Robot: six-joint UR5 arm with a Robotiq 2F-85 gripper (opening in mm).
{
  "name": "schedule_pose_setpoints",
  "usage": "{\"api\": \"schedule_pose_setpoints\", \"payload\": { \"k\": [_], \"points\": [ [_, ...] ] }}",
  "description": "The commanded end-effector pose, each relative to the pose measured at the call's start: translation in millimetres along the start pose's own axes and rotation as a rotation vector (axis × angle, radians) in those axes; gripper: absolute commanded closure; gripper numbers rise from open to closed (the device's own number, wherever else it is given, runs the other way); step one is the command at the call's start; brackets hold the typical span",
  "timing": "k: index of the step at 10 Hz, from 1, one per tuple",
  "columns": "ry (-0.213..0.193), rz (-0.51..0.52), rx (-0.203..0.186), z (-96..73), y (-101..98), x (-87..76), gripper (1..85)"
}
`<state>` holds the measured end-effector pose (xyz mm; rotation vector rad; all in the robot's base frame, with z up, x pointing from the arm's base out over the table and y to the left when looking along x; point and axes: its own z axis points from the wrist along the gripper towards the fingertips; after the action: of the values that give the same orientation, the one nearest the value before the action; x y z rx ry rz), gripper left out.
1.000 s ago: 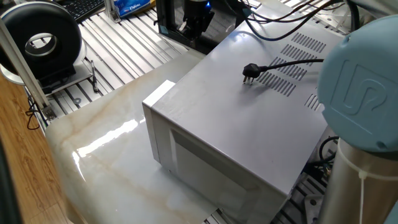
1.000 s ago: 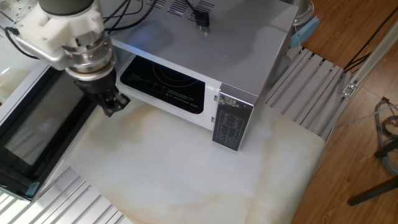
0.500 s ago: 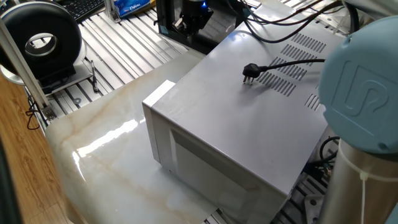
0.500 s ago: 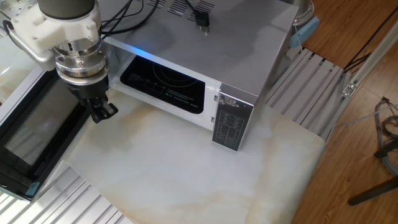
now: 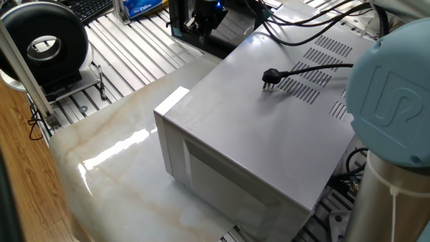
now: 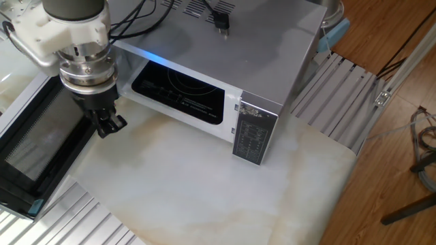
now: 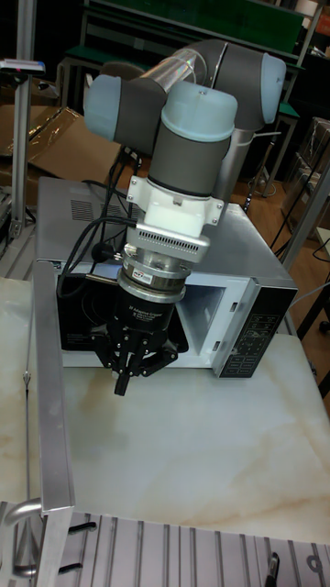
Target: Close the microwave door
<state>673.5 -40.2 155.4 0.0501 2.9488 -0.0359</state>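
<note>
the microwave door (image 6: pixel 37 146) stands swung wide open at the microwave's (image 6: pixel 225 61) left, its long side reaching away from the cavity toward the table's (image 6: pixel 204 190) front edge, partly cut off, while my gripper (image 6: pixel 105 124) hangs beside it, fingers drawn together, empty.

Microwave (image 6: pixel 272 47) with its door (image 6: pixel 37 146) swung wide open; the gripper (image 6: pixel 107 124), fingers together, hangs beside the door's inner face.

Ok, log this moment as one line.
door: wide open | gripper: shut, empty, beside door's inner face | microwave: cavity exposed | plug: on top
</note>
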Motion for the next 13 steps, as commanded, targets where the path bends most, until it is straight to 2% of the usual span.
{"api": "schedule_pose_setpoints", "payload": {
  "k": [1, 2, 3, 5, 8, 13],
  "points": [
    [-0.027, -0.017, -0.007, -1.2, 0.6, -7.3, 84.7],
    [-0.015, -0.022, 0.006, -1.1, -2.6, -4.2, 84.7],
    [0.026, -0.031, 0.008, -1.1, -3.4, 6.6, 84.7],
    [0.082, -0.053, 0.018, -30.0, -18.5, 11.3, 84.7],
    [0.122, -0.083, 0.003, -72.1, -36.8, 8.8, 84.7],
    [0.181, -0.157, -0.006, -113.0, -80.8, 0.5, 84.7]
  ]
}}
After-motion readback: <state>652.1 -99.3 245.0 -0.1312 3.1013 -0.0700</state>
